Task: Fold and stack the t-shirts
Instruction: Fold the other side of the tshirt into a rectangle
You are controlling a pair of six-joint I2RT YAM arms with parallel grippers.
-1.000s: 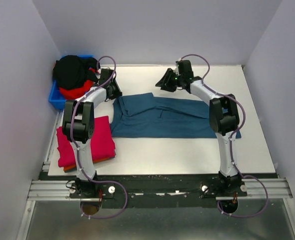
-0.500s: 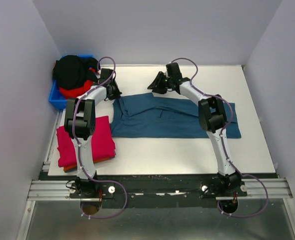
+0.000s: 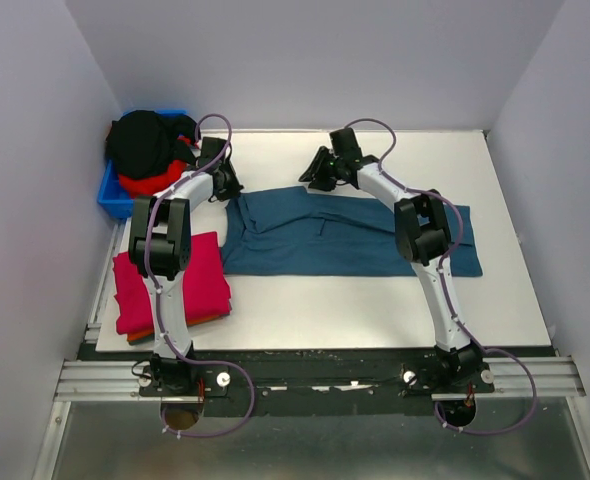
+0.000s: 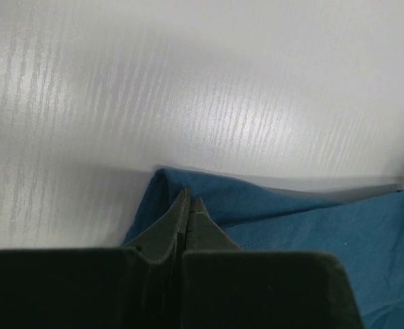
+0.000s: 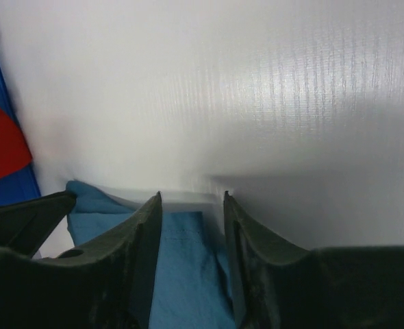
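Your left gripper (image 4: 190,200) pinches the teal shirt (image 3: 345,240) by a corner. Your right gripper (image 5: 192,199) hangs released over its far edge; grasp there, then fold.

Teal-blue shirt (image 3: 345,235) spread flat mid-table. Crimson-pink shirt (image 3: 195,285) folded atop orange shirt (image 3: 210,318), near left. Black shirt (image 3: 140,140), red shirt (image 3: 155,183) heaped far left.

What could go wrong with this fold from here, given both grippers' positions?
The left gripper is shut on only the very corner of the teal t-shirt; the cloth may slip out on lifting. The right gripper is open over the far edge, so a lift now could skew the fold.
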